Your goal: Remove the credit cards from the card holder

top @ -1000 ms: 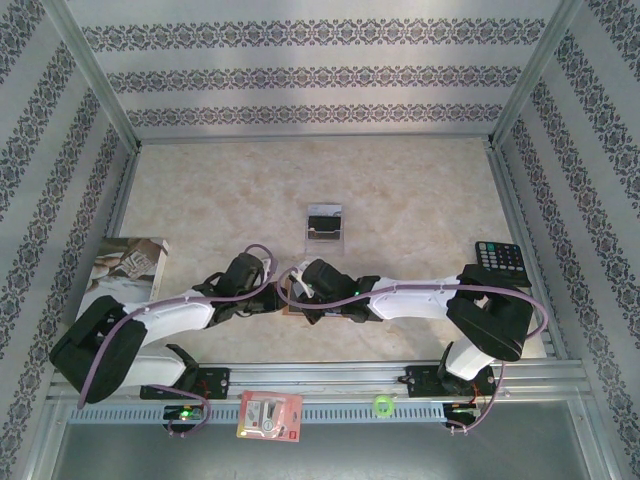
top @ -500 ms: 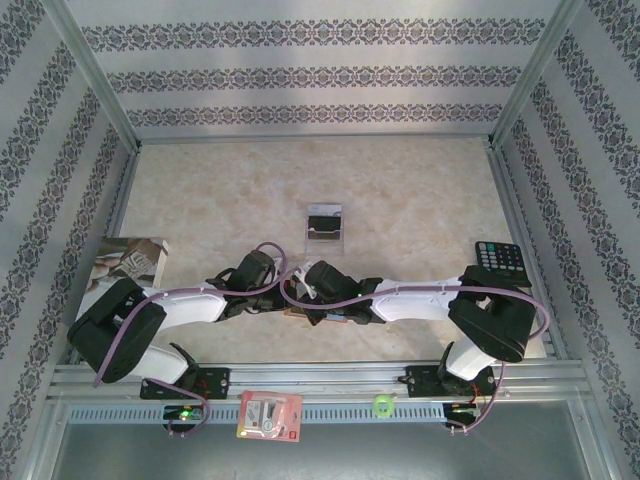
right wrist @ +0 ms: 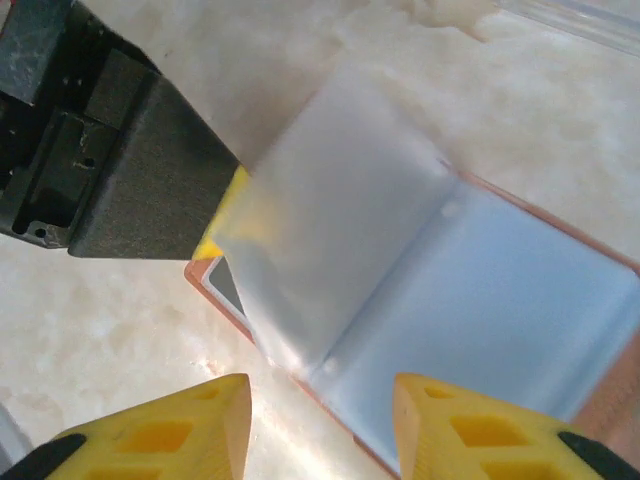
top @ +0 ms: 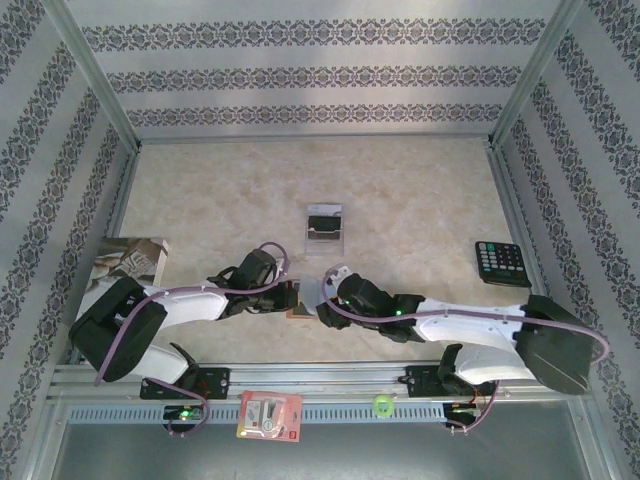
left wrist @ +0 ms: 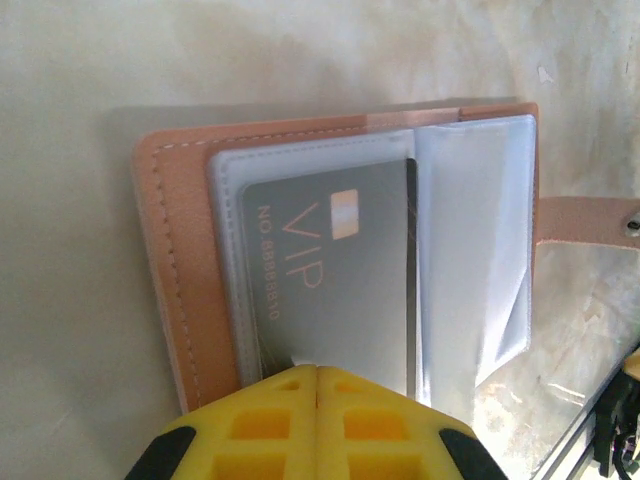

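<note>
Overhead view: bright, even, diffuse light; only soft shadows fall on the pale table (top: 420, 190). Left wrist view: sharp focus, a faint shadow bordering the card holder (left wrist: 170, 300). Right wrist view — very close range, the plastic sleeves (right wrist: 400, 250) blurred, milky with pale glare.

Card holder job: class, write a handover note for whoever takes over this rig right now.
Left gripper: shut, tips at the near edge of the open card holder, by the card's sleeve.
Right gripper: open, holding nothing, above the clear sleeves.
Cards: a grey VIP card sits in its sleeve; a clear plastic box with something dark inside lies farther out on the table.
Done: holder opened, no card out yet.
Left: pull out the VIP card.
</note>
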